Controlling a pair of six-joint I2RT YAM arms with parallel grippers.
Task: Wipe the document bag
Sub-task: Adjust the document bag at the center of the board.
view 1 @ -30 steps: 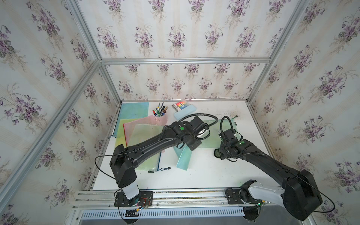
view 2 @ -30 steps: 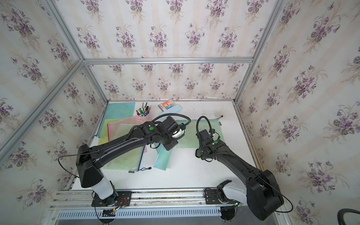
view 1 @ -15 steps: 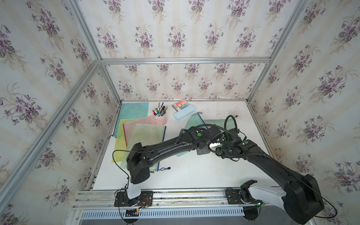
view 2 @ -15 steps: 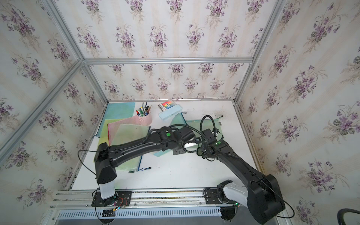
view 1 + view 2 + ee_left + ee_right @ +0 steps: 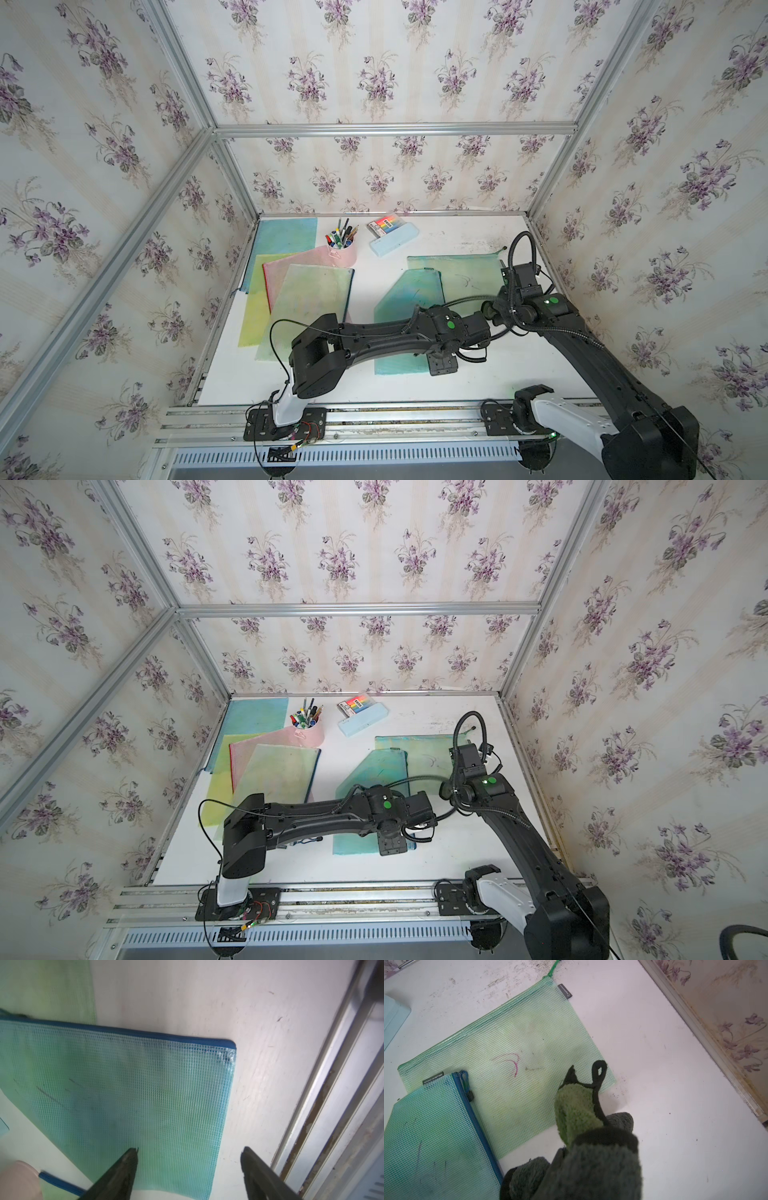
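- My left gripper [image 5: 189, 1151] has its jaws wide apart with nothing between them. It is just above the near right corner of the blue document bag [image 5: 124, 1088], one finger over the mesh and the other over the bare table [image 5: 259, 1064]
- The blue document bag lies flat in the middle-right of the table. Its far end covers the near left corner of the green document bag [image 5: 512, 1043], which lies at the far right
- My right gripper [image 5: 514, 270] is closed on a green and grey cloth [image 5: 575, 1111]. The cloth hangs over the right part of the green bag, but I cannot tell whether it touches the mesh
- In my judgement the wiping is hardly begun: a pink curved mark [image 5: 512, 1061] with a dark stroke beside it is on the green bag, and thin pen lines are on the blue one
- What is left is to press the cloth down and rub over these marks, probably while the left gripper holds the bag so that it does not slide
- The pen cup [image 5: 343, 251] and the pile of other bags [image 5: 307, 291] on the far left are well apart from this work
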